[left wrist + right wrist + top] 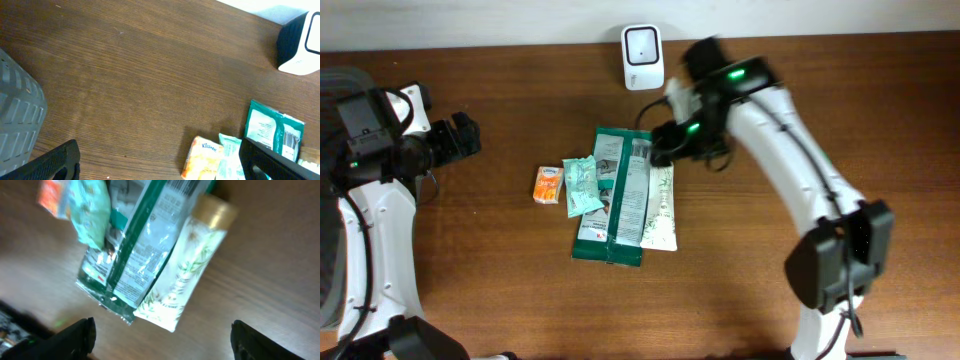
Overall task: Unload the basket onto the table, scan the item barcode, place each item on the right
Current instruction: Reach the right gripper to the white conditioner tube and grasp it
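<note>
A white barcode scanner [643, 57] stands at the table's back edge; the left wrist view catches it at top right [300, 42]. The items lie together mid-table: an orange tissue pack [548, 185], a small teal packet [582, 186], one wide green package [618, 195] and a white tube [660, 208]. My right gripper [665, 140] hovers over the far end of the pile, open and empty [162, 340], with the tube [187, 275] and green package [135, 255] below it. My left gripper [460, 138] is open at the left, away from the items.
A grey ribbed object [17, 120] fills the left edge of the left wrist view. The tissue pack [202, 157] and a barcode on the green package [289, 140] show near the left gripper's [160, 162] right finger. Bare wood surrounds the pile.
</note>
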